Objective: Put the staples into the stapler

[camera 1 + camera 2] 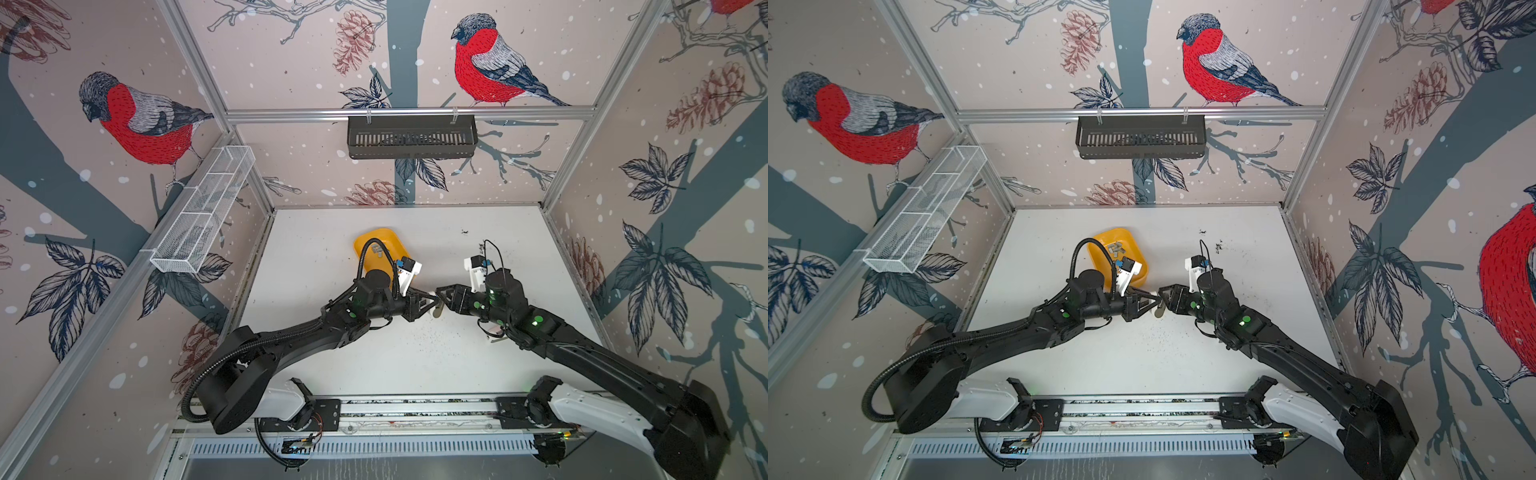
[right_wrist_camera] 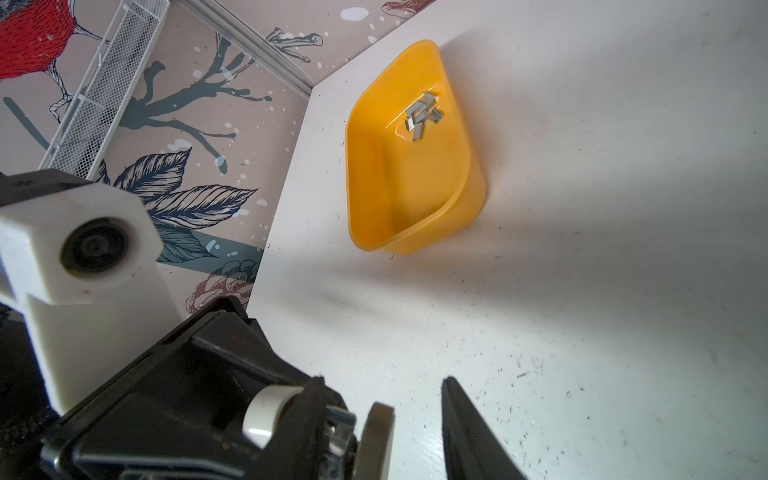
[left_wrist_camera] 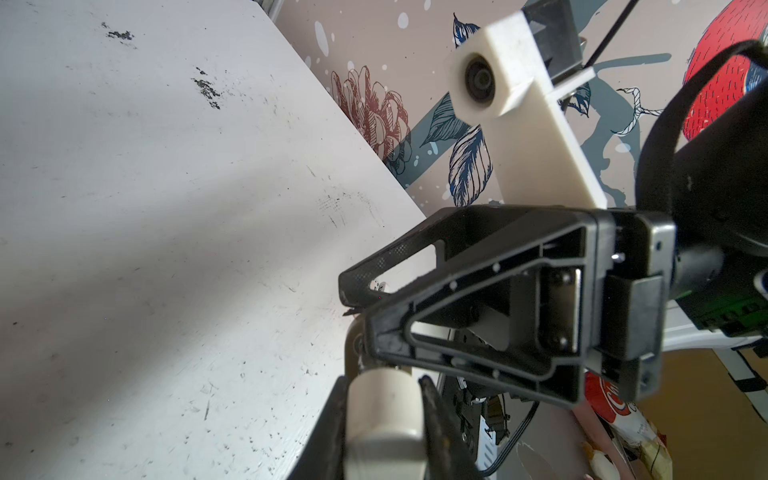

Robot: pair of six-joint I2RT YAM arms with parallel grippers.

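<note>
Stapler [image 3: 382, 407] in left end effector [image 1: 430, 302], right end effector [image 1: 441, 296] parted, arms angled inward

Your left gripper [image 1: 429, 300] is clamping the small white stapler [image 3: 382, 419] while short silvery-grey staple strips [image 2: 422, 116] are lying in a yellow tray [image 2: 415, 208].

Red packaging [image 3: 604, 397], white lettering, illegible
</note>
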